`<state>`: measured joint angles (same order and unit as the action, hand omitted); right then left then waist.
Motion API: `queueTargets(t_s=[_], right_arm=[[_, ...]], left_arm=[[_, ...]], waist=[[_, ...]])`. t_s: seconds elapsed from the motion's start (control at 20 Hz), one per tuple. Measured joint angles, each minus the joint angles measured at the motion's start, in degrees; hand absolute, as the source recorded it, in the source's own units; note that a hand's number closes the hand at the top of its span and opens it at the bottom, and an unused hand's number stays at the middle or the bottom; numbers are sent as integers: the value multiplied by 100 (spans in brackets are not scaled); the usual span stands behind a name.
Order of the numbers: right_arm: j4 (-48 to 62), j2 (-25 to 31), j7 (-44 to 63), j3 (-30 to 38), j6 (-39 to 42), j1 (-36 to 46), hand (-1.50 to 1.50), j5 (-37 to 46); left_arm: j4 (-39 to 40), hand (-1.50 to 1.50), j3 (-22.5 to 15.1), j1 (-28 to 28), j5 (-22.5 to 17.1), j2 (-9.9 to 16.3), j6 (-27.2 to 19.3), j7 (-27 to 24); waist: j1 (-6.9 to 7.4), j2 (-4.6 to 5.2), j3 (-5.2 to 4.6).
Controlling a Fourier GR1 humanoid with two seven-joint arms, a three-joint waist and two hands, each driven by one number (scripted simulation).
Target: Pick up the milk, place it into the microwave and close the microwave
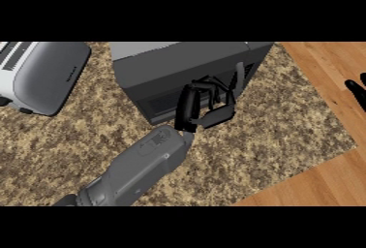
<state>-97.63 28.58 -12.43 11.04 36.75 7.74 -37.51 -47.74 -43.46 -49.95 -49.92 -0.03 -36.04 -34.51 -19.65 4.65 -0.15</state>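
The dark grey microwave stands at the back middle of the counter, its front facing me. A grey door handle stands upright at the right of its front. My left hand reaches in from the lower left and sits against the microwave's front, fingers curled near the door handle, holding nothing that I can see. Only the fingers of my right hand show, upright at the right edge, resting. No milk is visible anywhere; I cannot tell whether it is inside the microwave.
A white and grey toaster stands at the back left. The speckled counter ends on the right, where a wooden floor shows beyond its edge.
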Motion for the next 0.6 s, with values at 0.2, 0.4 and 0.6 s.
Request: queueTargets(t_s=[0.2,0.4,0.6], right_arm=[[-18,73,88,32,-3,7,-150,-123],[-45,144,160,62,-15,76,-150,-236],[-63,209,232,103,-28,96,-150,-359]], left_arm=[[41,150,-18,-10,-104,0,11,-128],[60,150,-51,-30,-198,0,10,-238],[92,150,-66,-35,-287,0,9,-358]], waist=[[-19,-3,3],[-19,8,4],[-38,7,7]])
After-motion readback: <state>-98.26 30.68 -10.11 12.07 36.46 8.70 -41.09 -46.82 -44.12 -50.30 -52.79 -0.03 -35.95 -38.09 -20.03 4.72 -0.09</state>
